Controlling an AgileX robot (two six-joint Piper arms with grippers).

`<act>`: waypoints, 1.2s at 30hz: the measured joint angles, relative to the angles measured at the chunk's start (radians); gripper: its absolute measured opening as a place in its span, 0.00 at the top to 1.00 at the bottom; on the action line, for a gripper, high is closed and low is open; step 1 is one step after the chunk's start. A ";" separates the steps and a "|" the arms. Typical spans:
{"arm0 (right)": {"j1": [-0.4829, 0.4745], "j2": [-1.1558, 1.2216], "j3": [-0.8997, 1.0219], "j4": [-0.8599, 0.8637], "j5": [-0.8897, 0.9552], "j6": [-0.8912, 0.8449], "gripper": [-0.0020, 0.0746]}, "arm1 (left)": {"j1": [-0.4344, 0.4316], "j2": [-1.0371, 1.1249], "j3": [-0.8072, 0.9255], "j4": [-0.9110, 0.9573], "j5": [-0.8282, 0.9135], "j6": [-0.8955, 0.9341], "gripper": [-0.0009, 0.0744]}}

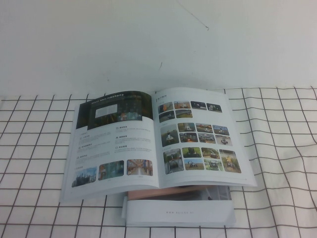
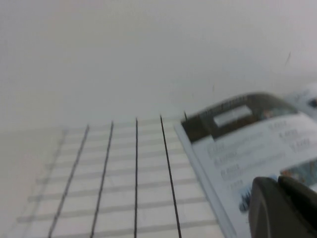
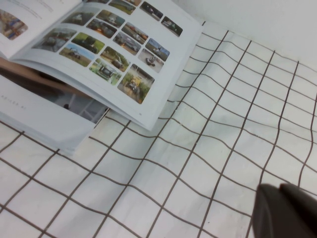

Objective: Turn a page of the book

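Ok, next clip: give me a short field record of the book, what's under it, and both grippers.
book: catalogue lying open on the grid-patterned cloth
right page: page with rows of small photos, lying flat
underneath: white booklet sticking out at the near edge
left gripper: left gripper beside the catalogue's left page, touching nothing
right gripper: right gripper shut, over the cloth, clear of the catalogue

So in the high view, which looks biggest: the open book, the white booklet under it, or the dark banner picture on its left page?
1. Open book
2. White booklet, mostly hidden beneath the book, so its full size is unsure
3. Dark banner picture

Neither claw appears in this view.

white book (image 1: 158, 141), black-gridded white cloth (image 1: 277, 148)
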 joint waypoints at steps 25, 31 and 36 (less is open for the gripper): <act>0.000 0.000 0.000 0.000 0.000 0.000 0.97 | 0.007 0.000 -0.004 -0.002 0.220 -0.085 0.99; 0.000 0.000 0.000 0.000 0.000 0.000 0.98 | 0.007 0.000 -0.004 -0.002 0.222 -0.085 0.99; 0.000 0.000 0.000 0.002 0.000 0.000 0.98 | 0.007 0.000 -0.004 -0.004 0.222 -0.085 0.99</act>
